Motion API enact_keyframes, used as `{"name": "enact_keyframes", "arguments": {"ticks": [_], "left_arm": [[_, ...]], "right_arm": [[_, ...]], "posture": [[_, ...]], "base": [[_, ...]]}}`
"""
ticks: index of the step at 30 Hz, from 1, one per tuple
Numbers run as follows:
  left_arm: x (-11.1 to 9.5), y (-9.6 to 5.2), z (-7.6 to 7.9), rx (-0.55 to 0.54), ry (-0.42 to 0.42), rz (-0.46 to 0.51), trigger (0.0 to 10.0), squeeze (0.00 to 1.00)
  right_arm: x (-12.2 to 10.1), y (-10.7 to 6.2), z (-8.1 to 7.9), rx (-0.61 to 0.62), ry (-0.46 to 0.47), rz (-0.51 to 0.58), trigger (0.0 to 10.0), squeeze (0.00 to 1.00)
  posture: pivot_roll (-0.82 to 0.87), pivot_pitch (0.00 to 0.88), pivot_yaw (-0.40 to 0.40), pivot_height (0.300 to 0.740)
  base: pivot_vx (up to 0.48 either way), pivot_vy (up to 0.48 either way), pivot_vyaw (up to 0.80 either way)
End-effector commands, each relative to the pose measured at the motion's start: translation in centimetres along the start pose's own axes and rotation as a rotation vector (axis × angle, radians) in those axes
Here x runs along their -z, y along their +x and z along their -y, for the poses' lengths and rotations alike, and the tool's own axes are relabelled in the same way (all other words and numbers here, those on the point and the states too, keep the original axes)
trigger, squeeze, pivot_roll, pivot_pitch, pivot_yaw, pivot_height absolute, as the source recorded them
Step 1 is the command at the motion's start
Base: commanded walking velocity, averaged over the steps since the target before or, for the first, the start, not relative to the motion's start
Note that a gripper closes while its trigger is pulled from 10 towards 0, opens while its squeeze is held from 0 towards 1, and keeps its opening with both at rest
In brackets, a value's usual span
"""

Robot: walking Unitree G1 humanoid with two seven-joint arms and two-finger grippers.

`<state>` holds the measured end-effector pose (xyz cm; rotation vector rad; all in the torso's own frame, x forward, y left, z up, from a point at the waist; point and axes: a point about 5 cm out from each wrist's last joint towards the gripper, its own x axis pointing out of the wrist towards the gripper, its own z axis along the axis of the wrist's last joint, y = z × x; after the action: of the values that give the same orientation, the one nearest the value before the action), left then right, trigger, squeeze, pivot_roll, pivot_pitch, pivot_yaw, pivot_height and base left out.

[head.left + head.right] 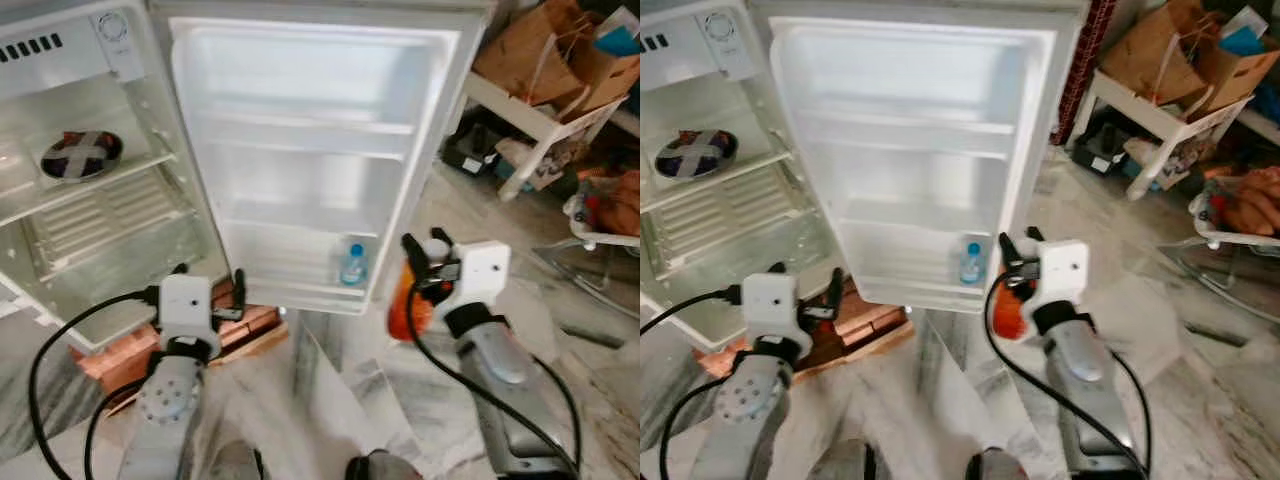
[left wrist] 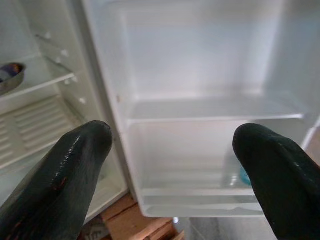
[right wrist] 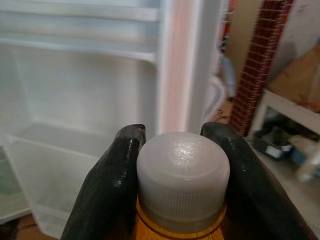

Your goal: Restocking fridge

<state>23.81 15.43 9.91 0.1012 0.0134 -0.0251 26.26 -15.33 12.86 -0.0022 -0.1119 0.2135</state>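
Note:
The white fridge stands open, its door (image 1: 310, 150) swung toward me. A small water bottle with a blue label (image 1: 352, 264) stands in the door's bottom shelf. A dark bowl (image 1: 81, 155) rests on an inner shelf at the left. My right gripper (image 1: 422, 258) is shut on the neck of an orange bottle (image 1: 402, 300) with a white cap (image 3: 183, 170), held just right of the door's edge. My left gripper (image 1: 210, 283) is open and empty, low in front of the fridge body; its fingers (image 2: 70, 170) frame the door shelves.
Wooden blocks (image 1: 235, 330) lie under the fridge's front. At the right stand a white table (image 1: 540, 125) with brown paper bags (image 1: 560, 50) and a wire rack holding food (image 1: 610, 210). The floor is grey marble.

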Motion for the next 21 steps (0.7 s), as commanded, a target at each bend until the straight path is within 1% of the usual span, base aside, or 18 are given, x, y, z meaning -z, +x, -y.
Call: {"name": "enact_keyframes", "arguments": {"ticks": [1, 3, 5, 16, 17, 21], "left_arm": [[0.08, -0.27, -1.09, -0.043, 0.027, -0.008, 10.0, 0.0], [0.08, -0.29, -1.24, -0.05, 0.036, -0.007, 10.0, 0.0], [0.19, -0.11, -1.46, -0.079, 0.026, -0.013, 10.0, 0.0], [0.13, -0.01, -1.49, -0.076, 0.038, -0.031, 10.0, 0.0], [0.27, -0.06, -1.53, -0.081, 0.038, -0.04, 10.0, 0.0], [0.32, -0.06, -1.51, -0.083, 0.037, -0.044, 10.0, 0.0]], "right_arm": [[-1.05, 0.29, -0.89, -0.034, -0.007, 0.05, 10.0, 0.0], [-1.18, 0.31, -1.04, -0.045, -0.017, 0.052, 10.0, 0.0], [-1.25, 0.27, -1.03, -0.026, 0.016, 0.057, 10.0, 0.0], [-1.35, 0.32, -0.92, -0.025, 0.015, 0.058, 10.0, 0.0], [-1.46, 0.54, -0.58, -0.007, 0.024, 0.064, 10.0, 0.0], [-1.69, 0.8, -0.18, 0.007, 0.025, 0.073, 10.0, 0.0]], "posture": [[0.11, 0.162, -0.051, 0.74], [0.11, 0.162, -0.049, 0.74], [0.1, 0.163, -0.047, 0.74], [0.1, 0.169, -0.045, 0.74], [0.11, 0.171, -0.043, 0.74], [0.11, 0.168, -0.044, 0.74]], "base": [[0.0, 0.0, 0.72], [0.0, 0.0, 0.72], [0.0, 0.0, 0.71], [0.0, 0.0, 0.67], [0.0, 0.0, 0.0], [0.0, 0.0, 0.0]]}}
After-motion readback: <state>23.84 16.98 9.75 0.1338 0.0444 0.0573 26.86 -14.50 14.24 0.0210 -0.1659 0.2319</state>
